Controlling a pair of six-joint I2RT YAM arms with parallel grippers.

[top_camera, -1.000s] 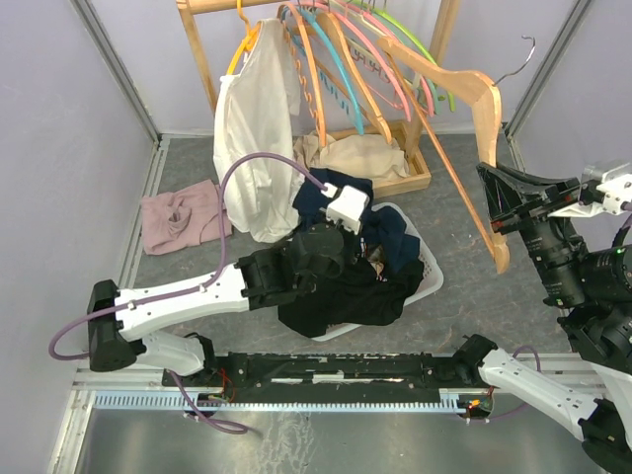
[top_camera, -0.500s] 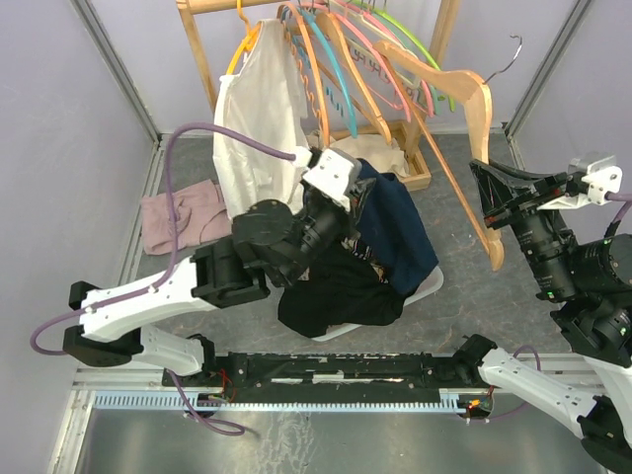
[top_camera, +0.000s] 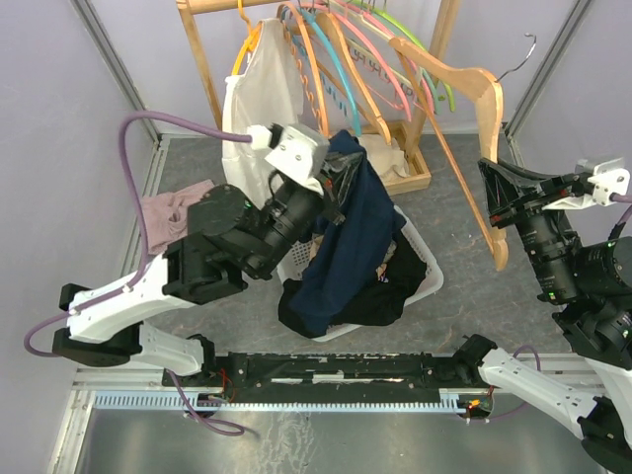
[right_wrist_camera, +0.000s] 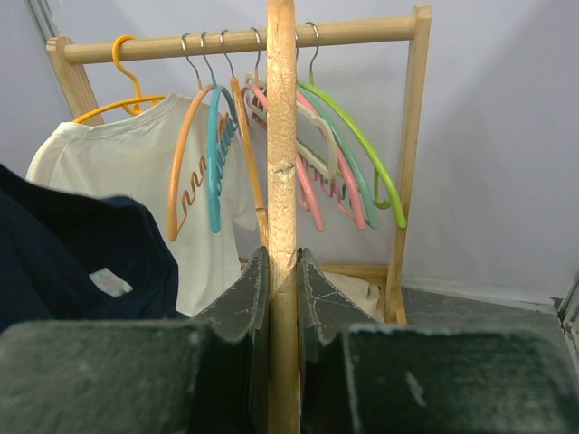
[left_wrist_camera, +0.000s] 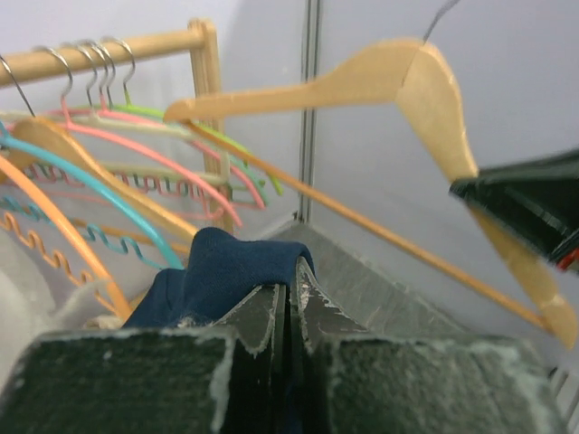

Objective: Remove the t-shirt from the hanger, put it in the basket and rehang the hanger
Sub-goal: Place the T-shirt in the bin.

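My left gripper (top_camera: 336, 183) is shut on a navy t-shirt (top_camera: 346, 237) and holds it raised, hanging down over the white basket (top_camera: 431, 276). In the left wrist view the navy cloth (left_wrist_camera: 222, 271) bulges over the shut jaws of the left gripper (left_wrist_camera: 291, 298). My right gripper (top_camera: 494, 202) is shut on a bare wooden hanger (top_camera: 464, 84), held up at the right. In the right wrist view the hanger's arm (right_wrist_camera: 281, 136) stands pinched between the jaws of the right gripper (right_wrist_camera: 282, 271), and the navy t-shirt (right_wrist_camera: 72, 253) shows at the left.
A wooden rack (top_camera: 202, 49) at the back holds several coloured hangers (top_camera: 341, 59) and a white t-shirt (top_camera: 259, 109). Dark clothes (top_camera: 365, 291) fill the basket. A pink garment (top_camera: 173, 207) lies on the floor at left. A cream cloth (top_camera: 380, 153) lies on the rack base.
My left gripper has risen and moved back toward the rack, lifting the navy t-shirt out of the basket until it hangs long. The right gripper and wooden hanger stay almost still.
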